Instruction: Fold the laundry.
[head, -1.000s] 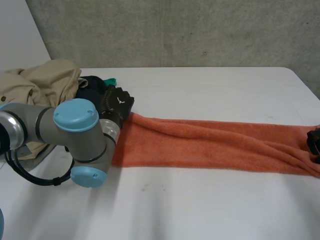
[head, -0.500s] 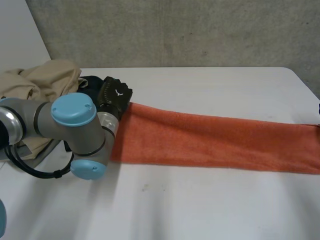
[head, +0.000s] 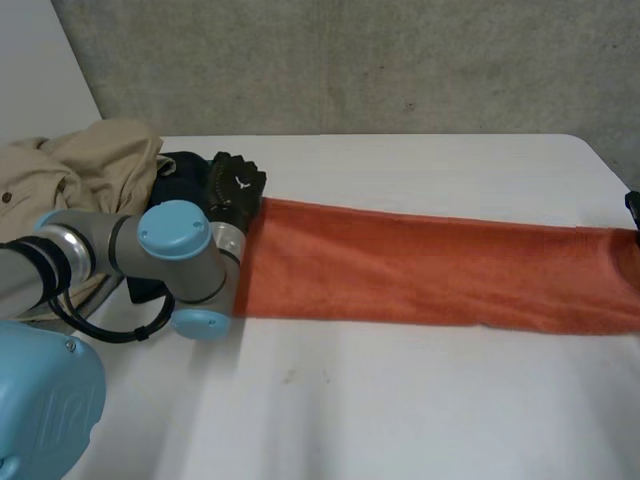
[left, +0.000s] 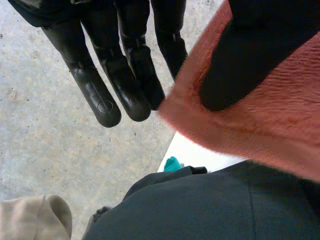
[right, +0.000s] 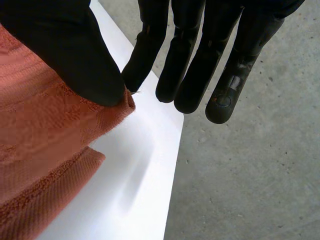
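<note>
So the orange towel (head: 430, 270) is pulled out into one long strip across the white table (head: 400, 400). It runs from the clothes pile on the left side all the way to the table's right edge. It looks pretty flat and smooth. In the right wrist view you can see two layers stacked at that end, so it seems to be doubled over lengthwise.

The left hand (head: 232, 190) has the left end. In its wrist view the left thumb (left: 235, 75) sits flat on top of the towel's corner. The left fingers (left: 125, 95) are straight and close together on the other side of the cloth. So it's a pinch, thumb against a finger, and the other fingertips stick out past the towel's edge touching nothing.

The right hand (right: 210, 30) is doing the same at the far end. The right thumb (right: 65, 45) presses the towel's corner against the nearest finger. The other right fingers (right: 200, 80) are straight, side by side, and reach out past the table edge over the concrete floor (right: 260, 165).

The pile has a beige garment (head: 90, 160) and a dark garment (head: 178, 165), and it sits just beside the left hand. In the left wrist view the dark one is right next to the held corner, with a bit of teal cloth (left: 172, 163) peeking out beside it. The left arm (head: 150, 250) lies low over the table in front of the pile.
</note>
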